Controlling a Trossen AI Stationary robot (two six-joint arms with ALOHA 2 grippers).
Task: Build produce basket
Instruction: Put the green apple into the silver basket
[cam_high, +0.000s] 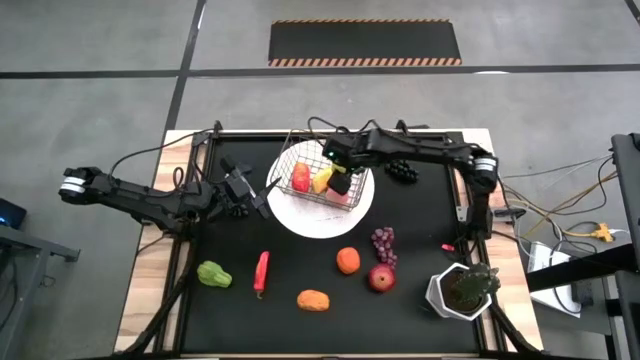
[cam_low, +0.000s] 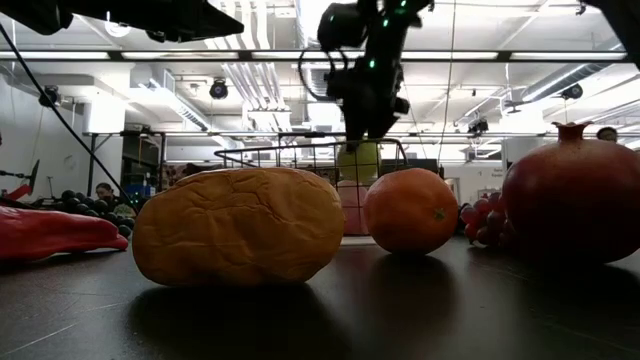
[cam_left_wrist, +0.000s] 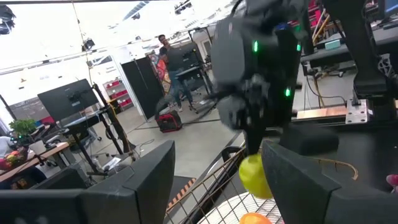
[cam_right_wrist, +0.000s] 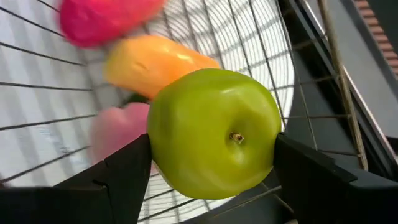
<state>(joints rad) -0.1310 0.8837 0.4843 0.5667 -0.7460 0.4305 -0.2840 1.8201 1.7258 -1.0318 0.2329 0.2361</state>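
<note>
While the right gripper (cam_high: 340, 172) hangs over the small dark wire-grid basket (cam_high: 300, 158) on the round white plate (cam_high: 300, 222), it pinches a shiny green toy apple (cam_right_wrist: 214, 134) between its two dark fingers. A pink peach (cam_right_wrist: 115, 134), a yellow mango (cam_right_wrist: 149, 62) and a red fruit (cam_right_wrist: 102, 18) already lie in the basket. I'd lower the apple straight down into the free corner before letting go, keeping clear of the wire rim. The left gripper (cam_high: 240, 190) waits just beside the plate, fingers spread, nothing held. More produce sits on the black tabletop (cam_high: 420, 215).
</note>
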